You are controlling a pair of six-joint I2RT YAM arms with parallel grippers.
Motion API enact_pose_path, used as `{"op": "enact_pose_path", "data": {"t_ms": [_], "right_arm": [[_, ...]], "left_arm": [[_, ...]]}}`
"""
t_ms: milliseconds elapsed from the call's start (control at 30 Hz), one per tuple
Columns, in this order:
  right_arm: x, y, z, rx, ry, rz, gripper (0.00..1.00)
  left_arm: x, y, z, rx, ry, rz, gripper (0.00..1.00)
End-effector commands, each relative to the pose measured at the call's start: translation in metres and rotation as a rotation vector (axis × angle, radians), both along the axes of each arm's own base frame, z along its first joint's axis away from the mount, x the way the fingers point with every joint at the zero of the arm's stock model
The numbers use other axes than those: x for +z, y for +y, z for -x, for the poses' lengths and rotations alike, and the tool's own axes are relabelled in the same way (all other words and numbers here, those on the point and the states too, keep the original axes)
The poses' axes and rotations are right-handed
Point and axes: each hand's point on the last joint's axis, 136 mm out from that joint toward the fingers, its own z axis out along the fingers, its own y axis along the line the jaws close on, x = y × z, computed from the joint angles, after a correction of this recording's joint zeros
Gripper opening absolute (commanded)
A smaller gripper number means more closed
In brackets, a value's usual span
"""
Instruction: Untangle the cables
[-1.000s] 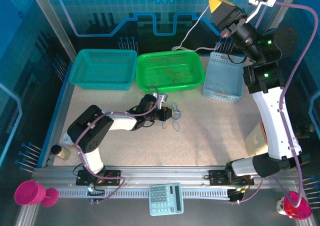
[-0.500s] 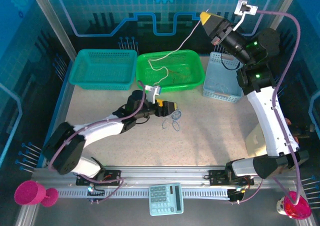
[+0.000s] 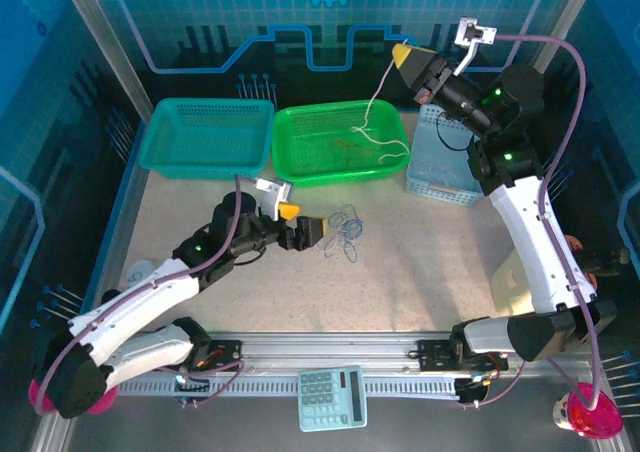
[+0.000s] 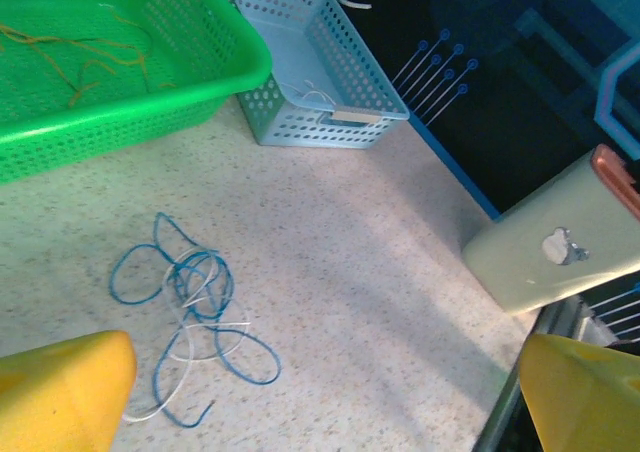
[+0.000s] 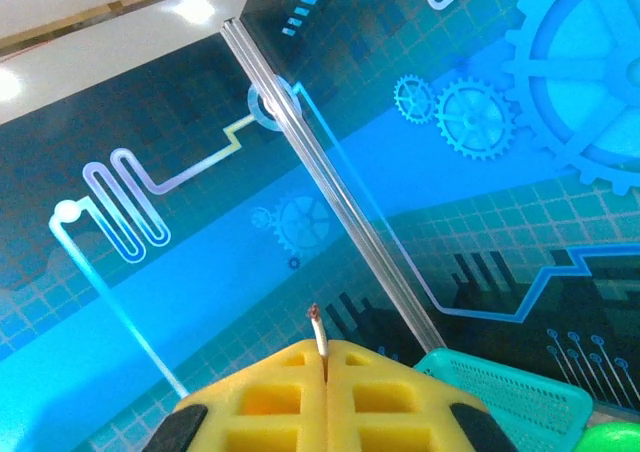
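Speckled table: orange cable in green basket, right gripper clamped on white cable, left gripper agape.

Bright green perforated plastic basket: glossy moulding. Pale blue lattice plastic basket beside it: duller sheen. Speckled beige tabletop before it: matt, granular. Thin blue cable there: smooth sheath. Right gripper, yellow pads: matt, waffle-moulded. Thin white cable between them: smooth, brownish tip.
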Motion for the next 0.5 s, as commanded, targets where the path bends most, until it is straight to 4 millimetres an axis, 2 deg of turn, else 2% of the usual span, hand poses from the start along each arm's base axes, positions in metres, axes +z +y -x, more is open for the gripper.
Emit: {"op": "enact_pose_path", "data": {"t_ms": [0, 267, 467], "right_arm": [[-0.005, 0.003, 0.01, 0.031, -0.009, 0.036, 0.0], [-0.047, 0.031, 0.015, 0.12, 0.066, 0.134, 0.0], [-0.072, 0.053, 0.024, 0.196, 0.1, 0.213, 0.0]], "left_arm": [[0.034, 0.01, -0.002, 0.022, -0.094, -0.044, 0.99], [0.118, -0.004, -0.007, -0.057, -0.268, -0.017, 0.95], [0.159, -0.019, -0.01, -0.151, -0.335, -0.003, 0.91]]}}
